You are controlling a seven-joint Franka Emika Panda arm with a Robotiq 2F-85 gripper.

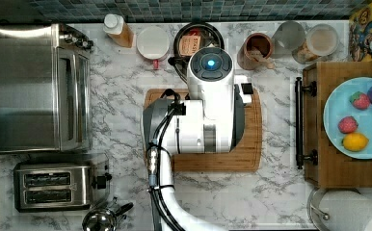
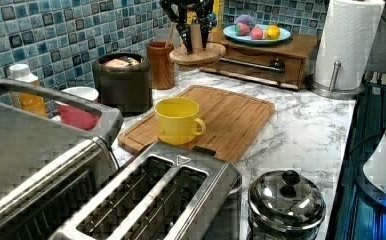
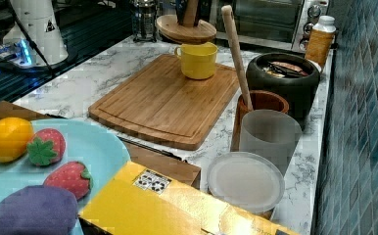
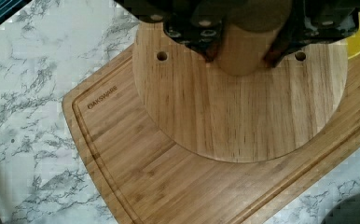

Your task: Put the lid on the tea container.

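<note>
The fingers [image 4: 241,52] are clamped on the knob of the lid [image 4: 243,107], a round wooden disc with two small holes near its edge; in the wrist view the dark fingertips [image 4: 211,50] press the pale knob from either side. The lid hangs level above the board [image 4: 136,186], clear of it; in the left view the lid [image 2: 197,54] is held up by the gripper [image 2: 195,31], between the brown jar [image 2: 161,64] and the wooden drawer unit [image 2: 261,59]. In the right view the lid [image 3: 186,28] floats above the yellow mug [image 3: 197,59], which stands on the board [image 3: 162,105] at its far end.

The tin [image 2: 123,82] sits open on the marble desk [image 2: 306,125], just behind the board [image 2: 231,117] and beside the brown jar; orange-brown packets show inside its black rim. In the top view the tin [image 1: 198,34] lies at the back against the tiled wall, partly under the white arm [image 1: 210,106], between a white-lidded cup [image 1: 152,43] and the brown jar [image 1: 256,50]; in the right view the tin [image 3: 282,81] stands behind the jar that holds a wooden stick [image 3: 237,54]. The lid and the tin are apart.

A toaster [image 1: 51,185] and toaster oven [image 1: 39,86] fill the top view's left; a blue plate [image 1: 336,120] of toy fruit sits on the top view's right.
</note>
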